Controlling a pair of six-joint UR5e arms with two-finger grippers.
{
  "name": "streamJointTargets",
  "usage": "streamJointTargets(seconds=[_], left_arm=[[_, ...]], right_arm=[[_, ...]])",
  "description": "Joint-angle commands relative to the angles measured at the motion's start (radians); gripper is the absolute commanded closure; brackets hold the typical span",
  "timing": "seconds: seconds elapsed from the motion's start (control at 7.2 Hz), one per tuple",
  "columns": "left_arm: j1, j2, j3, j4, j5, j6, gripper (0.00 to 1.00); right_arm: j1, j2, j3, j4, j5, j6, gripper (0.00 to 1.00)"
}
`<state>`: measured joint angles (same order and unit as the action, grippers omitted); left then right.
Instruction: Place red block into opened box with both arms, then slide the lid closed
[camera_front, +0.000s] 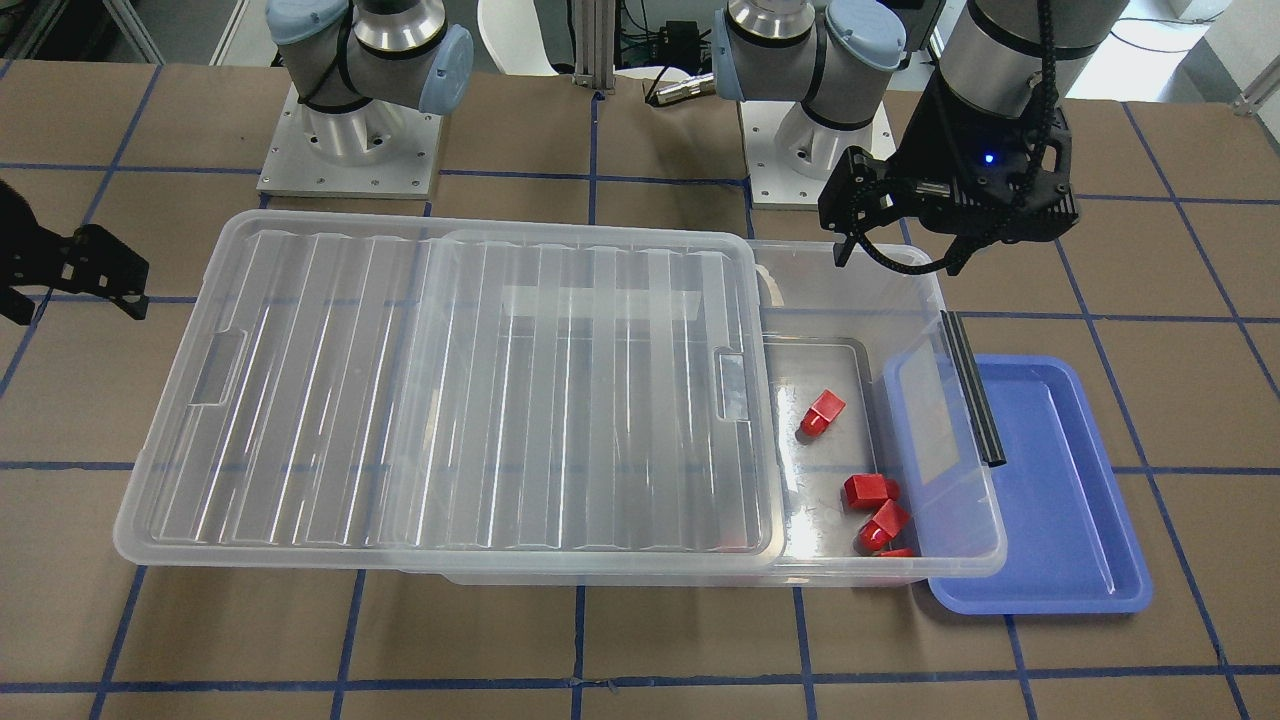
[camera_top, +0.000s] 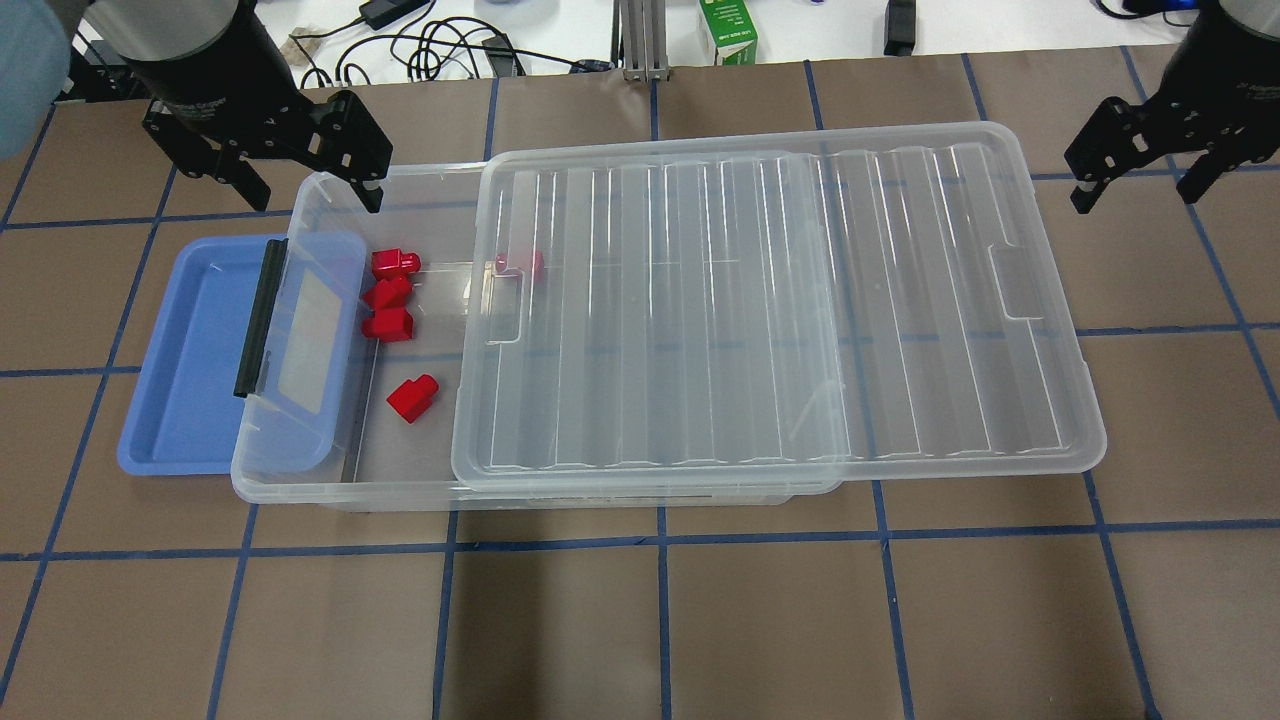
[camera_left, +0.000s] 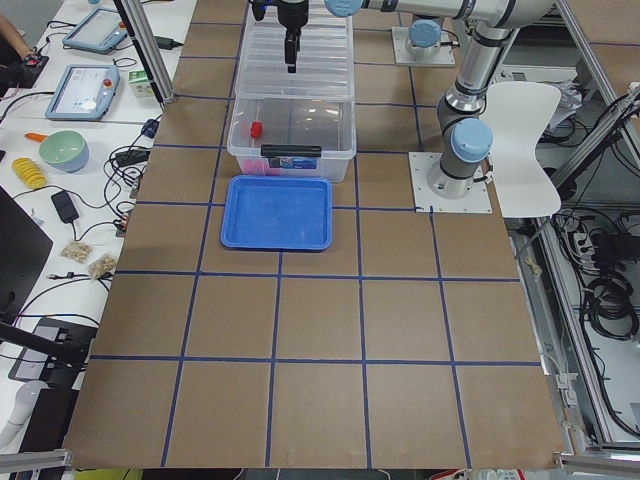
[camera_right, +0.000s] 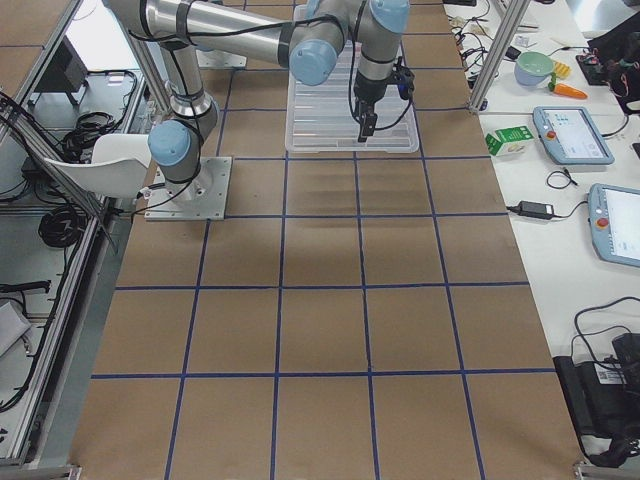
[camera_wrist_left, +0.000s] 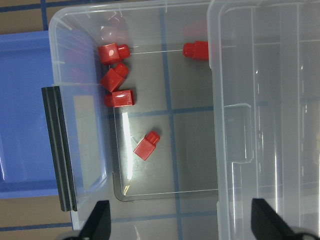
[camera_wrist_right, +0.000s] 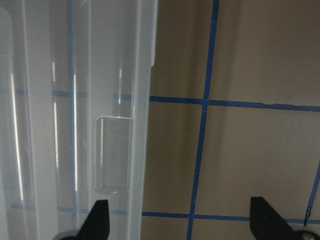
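**Red block**: lies on the floor of the box, in its uncovered end. It is below the left claw and ahead of that claw's fingers in the wrist view. Its long axis is diagonal to the box walls, with the narrow end pointing toward the lid.

**Other blocks**: 4 more lie inside, 1 of them under the lid's edge.

**Progress:** placing is judged done and closing is left, as the lid sits offset toward the right claw.

**Claws:** both are spread apart and empty. The right claw hovers just beyond the lid's outer short end.

**Lid:** its long axis runs claw to claw.
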<state>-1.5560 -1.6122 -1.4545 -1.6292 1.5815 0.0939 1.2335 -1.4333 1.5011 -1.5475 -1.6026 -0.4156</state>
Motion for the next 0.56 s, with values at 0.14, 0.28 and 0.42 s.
streamJointTargets(seconds=[0.14,0.28,0.42], left_arm=[[0.007,0.006,-0.007,0.005,0.014,0.012,0.00],[0.005,0.005,-0.010,0.005,0.009,0.012,0.00],[0.007,0.006,-0.010,0.005,0.011,0.012,0.00]], right_arm=[[-0.074,0.066,0.011,-0.054,0.003,-0.121,0.00],[-0.074,0.076,0.024,-0.058,0.001,-0.132,0.00],[-0.075,0.076,0.045,-0.062,0.004,-0.134,0.00]])
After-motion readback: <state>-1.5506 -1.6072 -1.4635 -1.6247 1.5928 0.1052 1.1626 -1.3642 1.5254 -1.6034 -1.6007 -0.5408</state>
